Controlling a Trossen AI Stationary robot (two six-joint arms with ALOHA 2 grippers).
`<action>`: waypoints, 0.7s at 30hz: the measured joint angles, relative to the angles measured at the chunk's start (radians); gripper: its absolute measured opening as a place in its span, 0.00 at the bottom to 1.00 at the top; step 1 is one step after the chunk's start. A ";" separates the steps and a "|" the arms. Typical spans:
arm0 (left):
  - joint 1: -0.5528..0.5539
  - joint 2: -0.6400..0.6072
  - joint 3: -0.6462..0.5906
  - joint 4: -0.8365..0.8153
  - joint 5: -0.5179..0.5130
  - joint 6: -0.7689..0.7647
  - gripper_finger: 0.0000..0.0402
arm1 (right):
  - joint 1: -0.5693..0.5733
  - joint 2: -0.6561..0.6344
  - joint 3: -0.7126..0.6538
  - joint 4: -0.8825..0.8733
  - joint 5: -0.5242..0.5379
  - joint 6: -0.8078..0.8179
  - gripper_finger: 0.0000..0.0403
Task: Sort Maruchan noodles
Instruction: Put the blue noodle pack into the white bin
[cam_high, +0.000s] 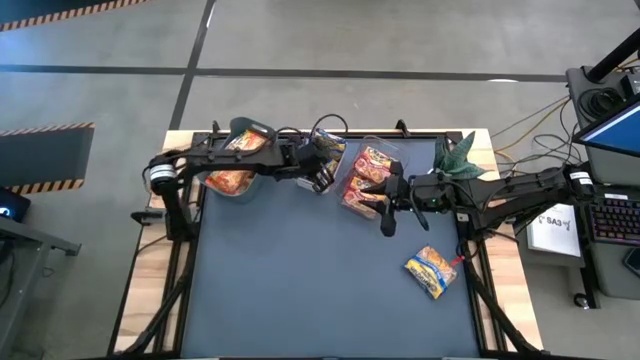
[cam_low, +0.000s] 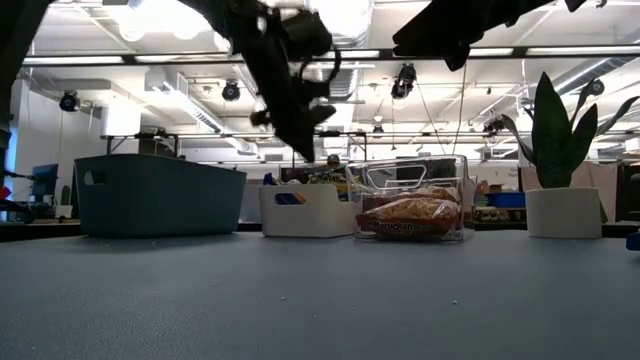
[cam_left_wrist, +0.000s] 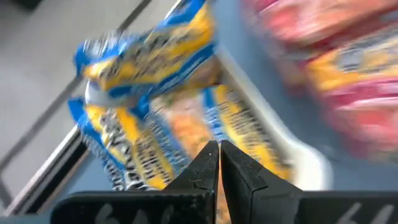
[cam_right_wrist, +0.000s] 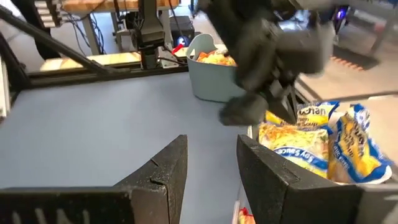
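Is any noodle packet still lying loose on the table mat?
Yes, one blue-and-yellow packet lies on the mat, outside the bins.

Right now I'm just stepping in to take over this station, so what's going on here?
The robot is sorting ramen packets into bins. The left tool is shut and empty above the white bin, which holds blue-and-yellow packets. The right tool hangs empty near the clear bin of orange-red packets. One blue-and-yellow packet is loose on the table.
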 joint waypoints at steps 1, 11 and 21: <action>-0.016 -0.018 -0.003 0.006 0.001 0.018 0.00 | 0.000 0.000 0.000 0.000 0.000 0.020 0.32; -0.188 -0.303 -0.221 0.157 0.024 0.203 0.00 | 0.085 0.049 0.001 -0.065 -0.010 0.339 0.32; -0.291 -0.611 -0.598 0.530 0.186 0.205 0.00 | 0.268 0.185 0.113 -0.238 -0.241 0.867 0.26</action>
